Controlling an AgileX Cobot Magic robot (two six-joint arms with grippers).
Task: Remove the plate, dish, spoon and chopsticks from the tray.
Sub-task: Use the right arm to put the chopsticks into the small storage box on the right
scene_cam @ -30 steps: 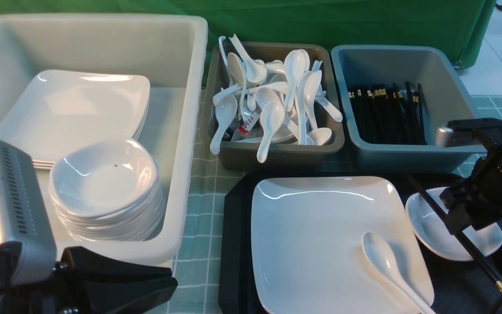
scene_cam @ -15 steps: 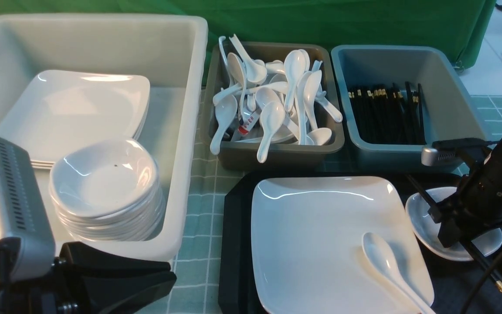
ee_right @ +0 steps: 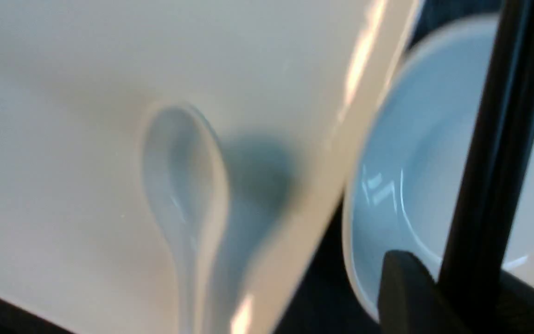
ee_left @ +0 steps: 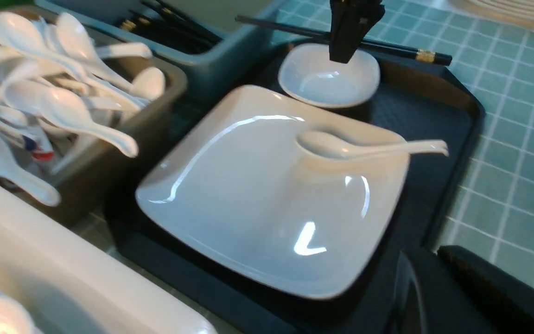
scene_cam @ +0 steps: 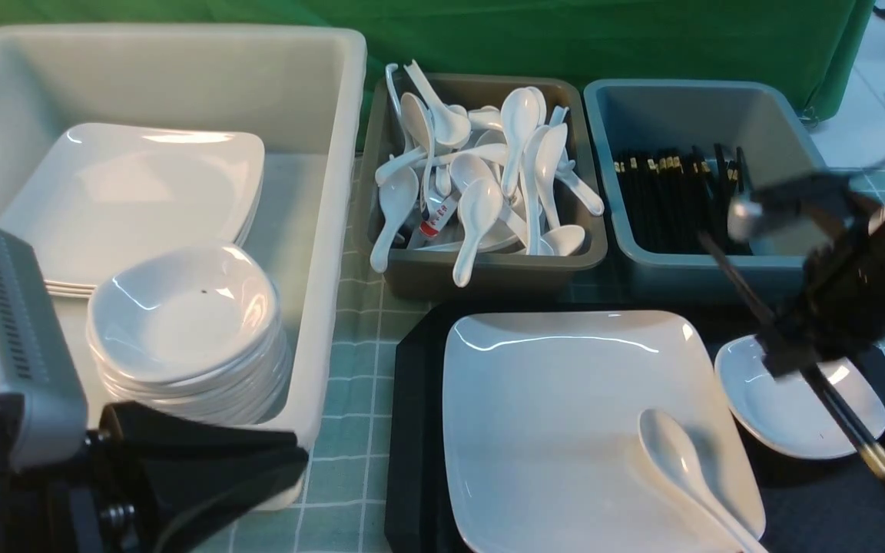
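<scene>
**A:** What sat nearest the robot?

**B:** The left gripper, low at the near left beside the green checked tablecloth. Its black fingers were closed.

**A:** And the tray?

**B:** The large black plastic tray with its raised rim lay at the near right. The big glossy white square plate covered most of it. The glossy white soup spoon rested on the plate's near right corner, bowl upward, its handle running out past the plate's edge.

**A:** Where was the dish?

**B:** The small glossy white rounded-square dish sat on the tray just right of the plate.

**A:** The chopsticks?

**B:** The pair of long thin black chopsticks slanted across above the dish, gold-banded ends nearer. The right gripper was clamped tight around their middle.

**A:** And farther back?

**B:** At the far left, a big white plastic tub held a stack of dishes and, behind it, a stack of square plates. To its right stood a brown-grey bin with a heap of white spoons. Right of that was a blue-grey bin holding a bundle of black chopsticks.
</scene>
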